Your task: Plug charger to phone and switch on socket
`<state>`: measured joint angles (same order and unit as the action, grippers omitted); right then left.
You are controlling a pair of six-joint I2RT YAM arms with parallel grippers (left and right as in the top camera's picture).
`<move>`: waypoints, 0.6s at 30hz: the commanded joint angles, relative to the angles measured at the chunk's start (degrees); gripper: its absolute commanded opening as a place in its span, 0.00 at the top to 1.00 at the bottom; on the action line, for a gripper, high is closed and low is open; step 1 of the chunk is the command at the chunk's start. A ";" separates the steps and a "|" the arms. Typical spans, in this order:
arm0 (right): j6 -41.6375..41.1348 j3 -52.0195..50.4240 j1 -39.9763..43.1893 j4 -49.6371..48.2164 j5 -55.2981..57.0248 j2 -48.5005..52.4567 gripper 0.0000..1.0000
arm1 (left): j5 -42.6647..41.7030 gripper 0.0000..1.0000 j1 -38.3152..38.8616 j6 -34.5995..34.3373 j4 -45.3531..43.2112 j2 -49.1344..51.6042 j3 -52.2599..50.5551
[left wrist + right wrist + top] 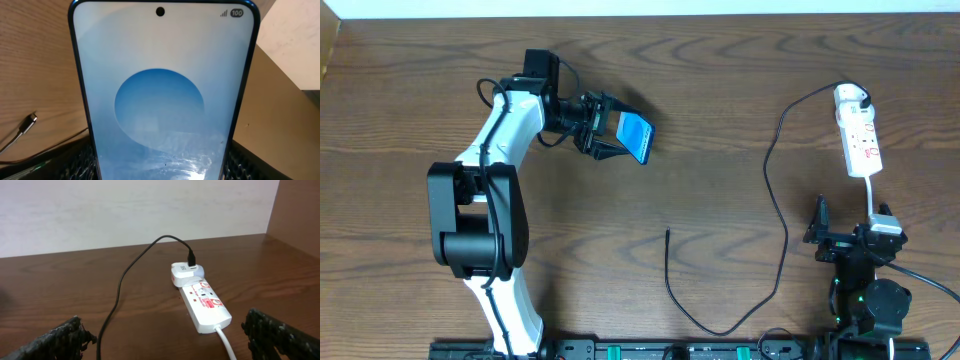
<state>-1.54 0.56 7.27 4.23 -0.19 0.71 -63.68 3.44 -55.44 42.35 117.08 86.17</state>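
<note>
Your left gripper (pixel 612 137) clasped the phone (pixel 636 137), upper left of centre: rigid, slick glass, so grip its edges. The limp charger (pixel 667 250) lay mid-frame; take it behind the tip. Your right gripper (pixel 850 235) gaped empty below the socket (pixel 860 135).

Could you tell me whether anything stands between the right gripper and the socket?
Only a cord does. Between the open right gripper and the socket lies only the socket's own white cord; the charger cable passes to the left.
</note>
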 commanded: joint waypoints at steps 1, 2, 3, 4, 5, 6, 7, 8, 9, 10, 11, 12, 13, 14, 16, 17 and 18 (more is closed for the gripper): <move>-0.74 -0.24 0.13 0.07 0.48 -0.37 0.01 | -1.01 0.93 -0.20 0.96 -1.25 -2.75 1.11; -0.74 -0.24 0.13 0.07 0.48 -0.37 0.01 | -1.03 0.93 -0.20 0.96 -1.38 -2.75 1.11; -0.74 -0.24 0.13 0.07 0.48 -0.37 0.01 | -1.05 0.93 -0.20 0.96 -1.36 -2.75 1.11; -0.74 -0.24 0.13 0.07 0.48 -0.37 0.01 | -1.20 0.93 -0.20 0.96 -1.36 -2.75 1.11; -0.74 -0.24 0.13 -0.04 0.48 -0.37 0.01 | -1.20 0.93 -0.20 0.96 -1.36 -2.75 1.11; -0.79 -0.24 0.13 -0.17 0.46 -0.37 0.01 | -1.20 0.93 -0.20 0.94 -1.38 -2.75 1.11; -0.79 -0.24 0.13 -0.13 0.20 -0.37 0.01 | -1.20 0.92 -0.20 0.96 -1.36 -2.75 1.11; -0.79 -0.24 0.13 0.00 -0.22 -0.37 0.01 | -1.20 0.93 -0.20 0.94 -1.36 -2.75 1.11; -0.79 -0.24 0.13 0.00 -0.17 -0.37 0.01 | -1.20 0.93 -0.20 0.94 -1.36 -2.75 1.11; -0.79 -0.24 0.13 -0.04 -0.17 -0.37 0.01 | -1.20 0.93 -0.20 0.94 -1.36 -2.75 1.11; -0.76 -0.24 0.13 -0.26 -0.15 -0.37 0.01 | -1.20 0.93 -0.20 0.94 -1.36 -2.75 1.11; -0.76 -0.24 0.13 -0.68 -0.17 -0.37 0.01 | -1.20 0.93 -0.20 0.94 -1.36 -2.75 1.11; -0.81 -0.24 0.13 -1.07 -0.68 -0.37 0.01 | -1.20 0.93 -0.20 0.94 -1.36 -2.75 1.11; -0.79 -0.24 0.13 -1.75 -1.25 -0.37 0.01 | -1.20 0.93 -0.20 0.96 -1.36 -2.75 1.11; -0.76 -0.24 0.13 -3.41 -1.25 -0.37 0.01 | -1.20 0.93 -0.20 0.94 -1.38 -2.75 1.11; -0.74 -0.24 0.13 -4.39 -1.25 -0.37 0.01 | -1.20 0.93 -0.20 0.94 -1.38 -2.75 1.11; -0.70 -0.24 0.13 -5.51 -1.27 -0.37 0.01 | -1.20 0.93 -0.20 0.94 -1.36 -2.75 1.11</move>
<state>-1.54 0.51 7.27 0.30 -0.69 0.71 -63.66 3.44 -55.42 41.04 116.77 86.17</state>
